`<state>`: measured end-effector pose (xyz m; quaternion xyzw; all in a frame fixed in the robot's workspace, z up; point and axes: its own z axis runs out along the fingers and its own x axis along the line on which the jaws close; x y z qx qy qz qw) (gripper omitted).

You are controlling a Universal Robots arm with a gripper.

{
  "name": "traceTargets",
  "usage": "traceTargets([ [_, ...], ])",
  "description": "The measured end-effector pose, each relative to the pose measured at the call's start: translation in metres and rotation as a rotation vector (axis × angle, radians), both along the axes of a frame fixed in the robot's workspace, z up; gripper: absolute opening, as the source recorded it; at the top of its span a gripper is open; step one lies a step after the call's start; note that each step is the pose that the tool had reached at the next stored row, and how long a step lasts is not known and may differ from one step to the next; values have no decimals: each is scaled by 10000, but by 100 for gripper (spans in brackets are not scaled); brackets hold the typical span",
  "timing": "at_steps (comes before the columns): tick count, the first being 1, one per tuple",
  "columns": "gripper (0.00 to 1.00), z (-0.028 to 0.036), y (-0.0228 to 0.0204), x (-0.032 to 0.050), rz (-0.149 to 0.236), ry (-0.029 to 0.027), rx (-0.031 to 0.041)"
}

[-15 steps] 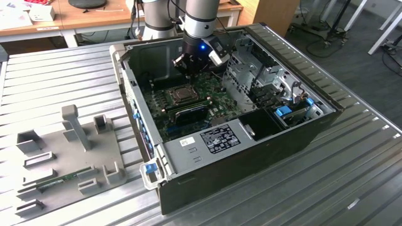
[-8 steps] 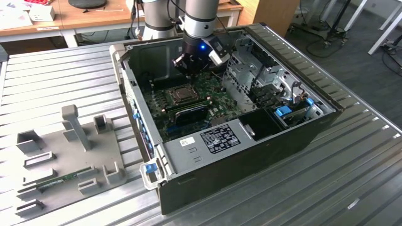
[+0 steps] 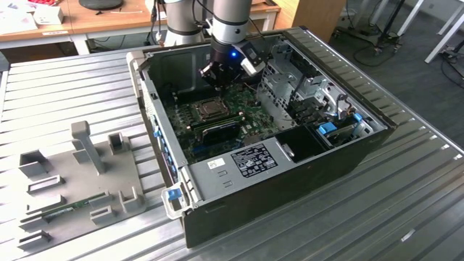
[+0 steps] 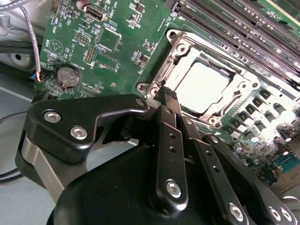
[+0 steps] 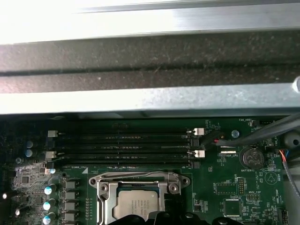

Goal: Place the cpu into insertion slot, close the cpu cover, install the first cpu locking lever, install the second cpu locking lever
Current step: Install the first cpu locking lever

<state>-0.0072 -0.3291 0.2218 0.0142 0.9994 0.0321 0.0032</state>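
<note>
The cpu lies flat in the insertion slot on the green board, its pale metal top showing through the window of the cpu cover. The cover lies down flat around the chip, as the first wrist view also shows with the cpu framed by the cover. My gripper has its black fingers pressed together, tips right at one corner of the socket frame, with nothing visible between them. In the exterior view the gripper hangs inside the case just behind the socket.
Long black memory slots run beside the socket. A coin battery and cables sit near the gripper. The case walls and drive cage hem in the board. A grey fixture plate lies outside at the exterior view's left.
</note>
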Motion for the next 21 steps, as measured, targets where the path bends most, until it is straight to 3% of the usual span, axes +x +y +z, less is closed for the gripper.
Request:
traceTargets([
  [10, 10, 1, 0, -22, 1, -14, 1],
  [17, 10, 48, 0, -22, 1, -15, 3],
  [21, 10, 48, 0, -50, 0, -62, 1],
])
